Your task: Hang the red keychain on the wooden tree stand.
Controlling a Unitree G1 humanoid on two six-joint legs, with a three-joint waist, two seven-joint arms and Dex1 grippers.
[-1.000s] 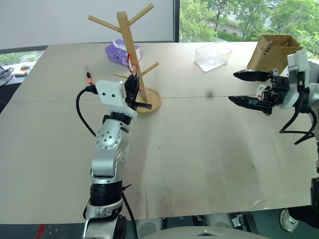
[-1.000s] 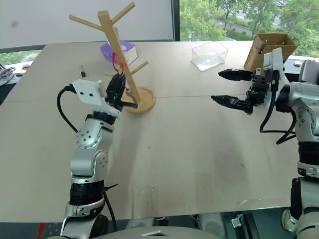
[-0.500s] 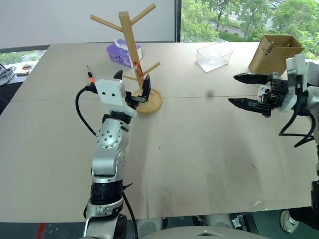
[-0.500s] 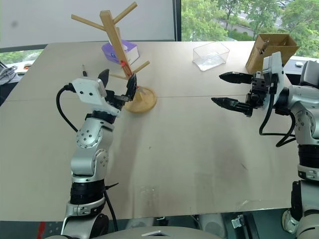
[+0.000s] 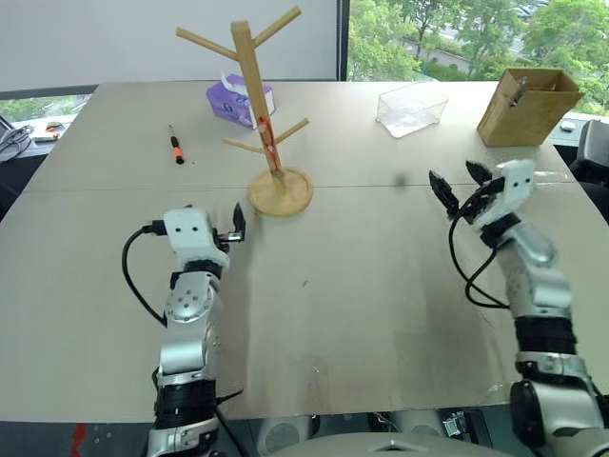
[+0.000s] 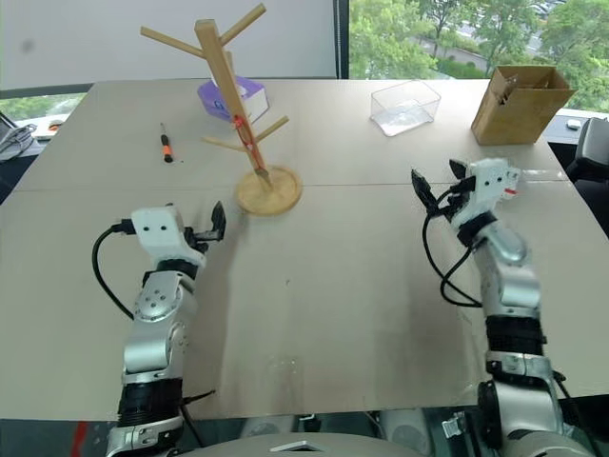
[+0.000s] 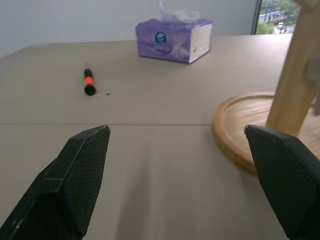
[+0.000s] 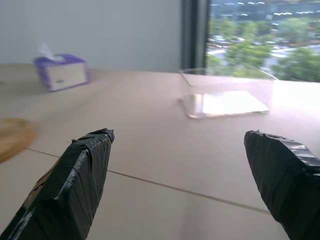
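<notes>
The wooden tree stand (image 5: 250, 90) rises from its round base (image 5: 282, 193) at the middle back of the table. The red keychain (image 5: 269, 143) hangs from a peg and lies down along the post. My left gripper (image 7: 177, 131) is open and empty. It sits low over the table, in front of the base and a little to its left, apart from it. My right gripper (image 5: 459, 183) is open too, with nothing between its fingers, low over the right side of the table.
A purple tissue box (image 5: 238, 98) stands behind the stand. A black-and-orange screwdriver (image 5: 175, 145) lies to the stand's left. At the back right are a clear plastic container (image 5: 411, 107) and a brown cardboard box (image 5: 528, 105).
My left gripper opened and let go of the red keychain, which stays hanging on the stand. Both arms dropped low toward the table, the left one drawing back from the stand.
</notes>
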